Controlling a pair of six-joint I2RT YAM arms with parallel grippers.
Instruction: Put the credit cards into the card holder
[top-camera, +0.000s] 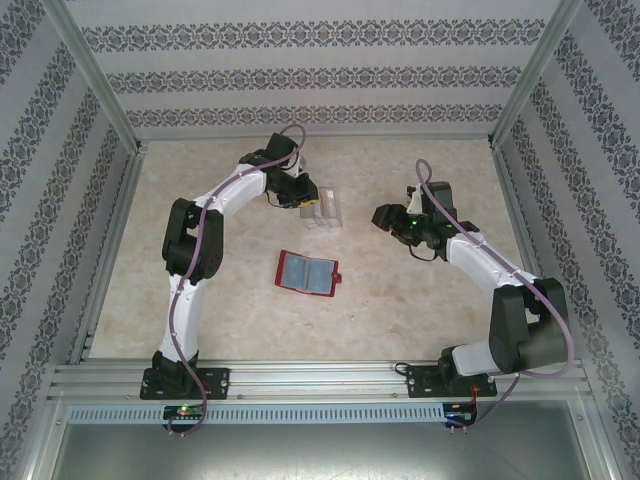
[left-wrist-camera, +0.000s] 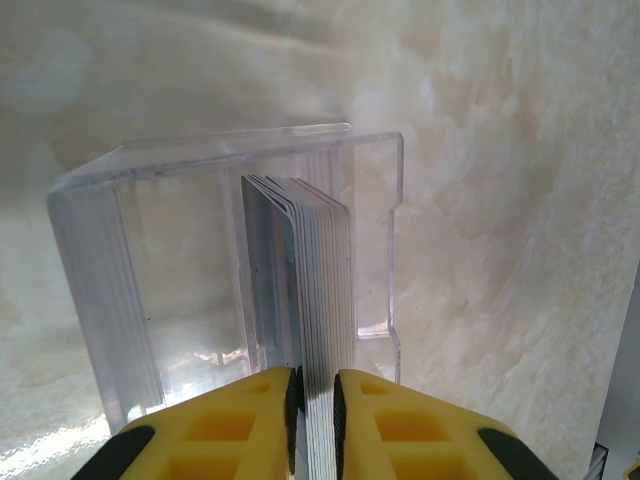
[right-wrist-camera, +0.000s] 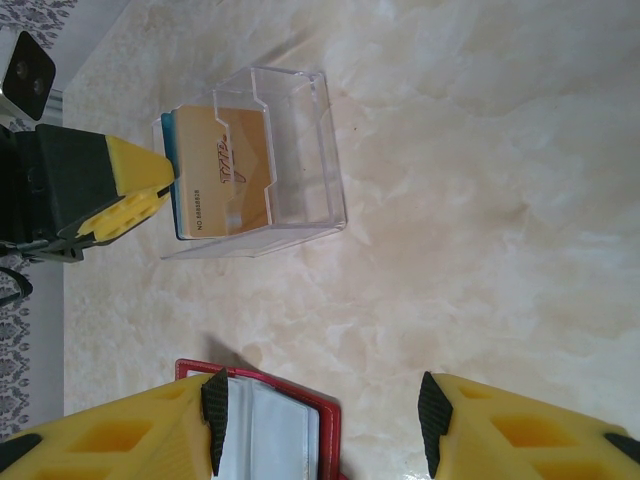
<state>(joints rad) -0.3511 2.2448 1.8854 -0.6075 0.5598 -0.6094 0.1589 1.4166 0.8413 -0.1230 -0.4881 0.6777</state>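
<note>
left jaws around card stack in clear case; holder lies open

the card holder (top-camera: 307, 272) lies flat and spread open on the table (top-camera: 420, 300), nearer the arm bases than the clear case, pockets up. judged: laid this way so a card can slide straight in. the right jaws hang to the holder's right, apart from it, about half open, holding nothing; probably placed to steady the holder. farther out, the clear case (left-wrist-camera: 90, 260) stands on the table with the credit cards (left-wrist-camera: 320, 260) on edge inside. the left jaws reach into the case, narrowed to a slit and set around the stack's near edge, not yet closed. several cards sit between them, none caught yet; exact count cannot be told. no card in the holder yet.
</note>
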